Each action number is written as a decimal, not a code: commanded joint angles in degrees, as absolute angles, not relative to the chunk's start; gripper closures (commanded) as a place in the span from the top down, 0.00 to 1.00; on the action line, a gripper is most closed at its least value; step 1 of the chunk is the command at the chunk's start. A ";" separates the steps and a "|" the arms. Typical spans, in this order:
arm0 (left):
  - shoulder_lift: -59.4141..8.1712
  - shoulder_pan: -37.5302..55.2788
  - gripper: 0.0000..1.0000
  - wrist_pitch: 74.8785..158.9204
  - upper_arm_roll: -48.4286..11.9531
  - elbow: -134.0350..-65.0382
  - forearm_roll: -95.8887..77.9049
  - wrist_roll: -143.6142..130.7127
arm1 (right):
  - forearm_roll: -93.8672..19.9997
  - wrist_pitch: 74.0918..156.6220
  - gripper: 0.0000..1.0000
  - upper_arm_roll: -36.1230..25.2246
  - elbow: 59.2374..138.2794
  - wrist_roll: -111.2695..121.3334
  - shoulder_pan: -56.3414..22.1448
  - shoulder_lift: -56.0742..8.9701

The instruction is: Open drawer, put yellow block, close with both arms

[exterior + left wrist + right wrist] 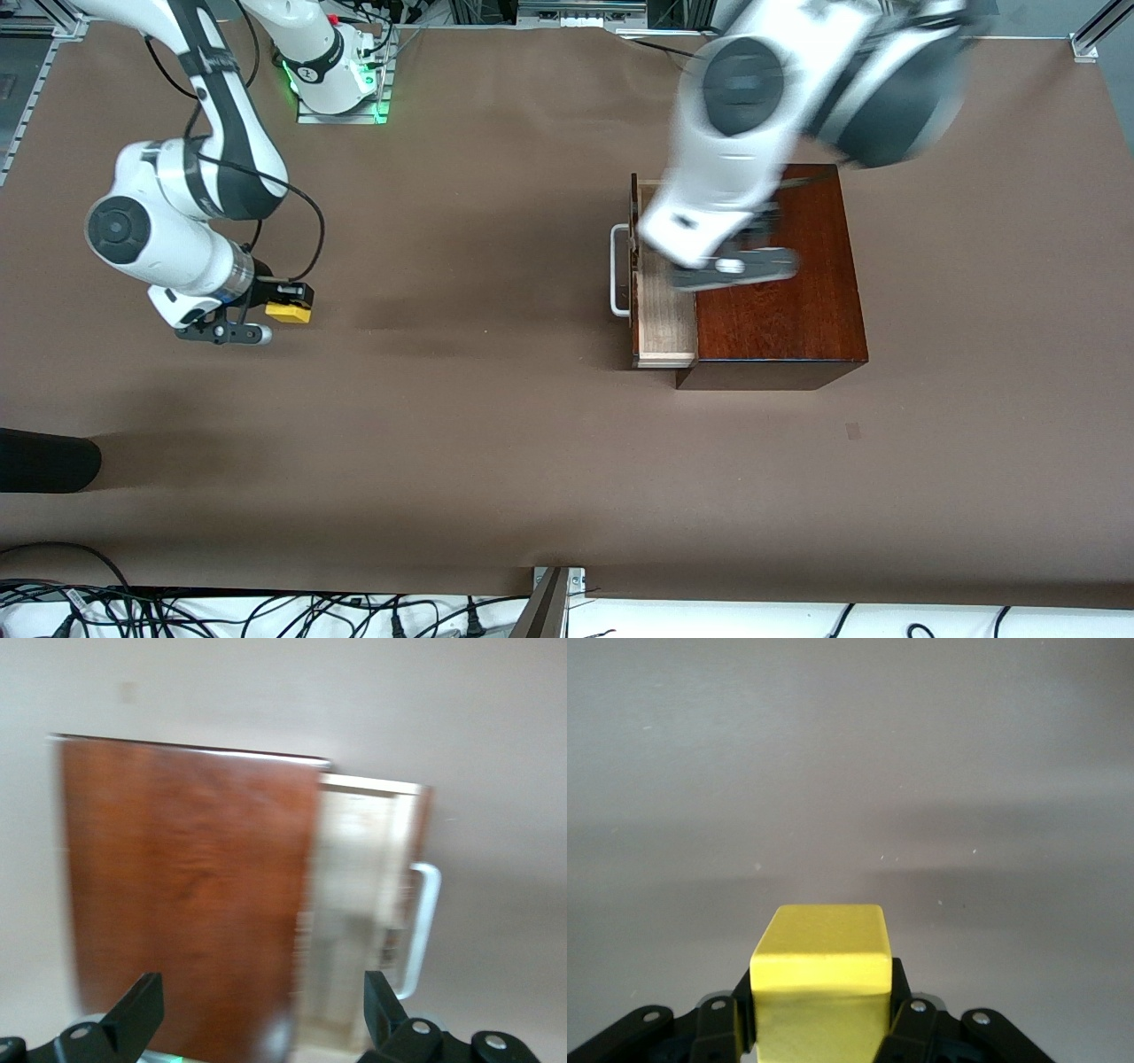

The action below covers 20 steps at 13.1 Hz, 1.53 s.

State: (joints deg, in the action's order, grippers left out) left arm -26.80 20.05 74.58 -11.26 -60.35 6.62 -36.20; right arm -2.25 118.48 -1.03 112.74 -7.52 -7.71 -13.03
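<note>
The dark reddish-brown wooden box [780,283] stands toward the left arm's end of the table. Its drawer [664,310] is pulled partly out, showing its pale wood lining and white bar handle [617,270]. My left gripper [735,266] hangs blurred over the box top and drawer. In the left wrist view it [261,1010] is open and empty over the box [186,886] and drawer [354,904]. My right gripper [282,301] is shut on the yellow block [289,312], well above the table toward the right arm's end. The right wrist view shows the block [819,966] between the fingers [899,1010].
A dark rounded object [44,461] lies at the table's edge toward the right arm's end, nearer the front camera. Cables run along the table's front edge. Bare brown table [478,354] lies between the block and the drawer.
</note>
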 commanded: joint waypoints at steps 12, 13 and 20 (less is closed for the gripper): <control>2.46 -1.58 1.00 95.97 -11.52 -101.60 1.85 -4.59 | 3.32 107.14 0.16 18.37 87.39 -3.61 -20.20 -18.44; 1.59 -2.02 1.00 95.80 -10.99 -99.69 2.54 -3.09 | 4.99 107.05 0.16 18.46 85.71 -3.17 -23.70 -19.68; -0.45 -3.42 1.00 88.78 -11.07 -94.13 4.48 -8.52 | 15.81 104.24 0.17 18.28 64.82 -2.64 -43.66 -34.78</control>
